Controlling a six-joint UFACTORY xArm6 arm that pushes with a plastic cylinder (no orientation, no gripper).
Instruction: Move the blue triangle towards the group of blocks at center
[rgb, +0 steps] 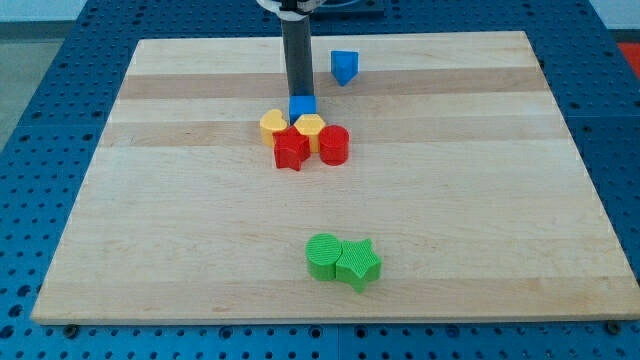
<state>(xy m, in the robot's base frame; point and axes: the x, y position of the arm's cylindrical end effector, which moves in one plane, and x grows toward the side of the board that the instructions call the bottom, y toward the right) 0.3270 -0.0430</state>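
Observation:
The blue triangle lies near the view's top, right of my rod and apart from the other blocks. My tip sits to its lower left, right behind a blue cube, touching it or nearly so. The cube is the top of the centre group, which also holds a yellow heart-like block, a yellow hexagon-like block, a red star-like block and a red cylinder, all packed close together.
A green cylinder and a green star touch each other near the view's bottom. The wooden board rests on a blue perforated table.

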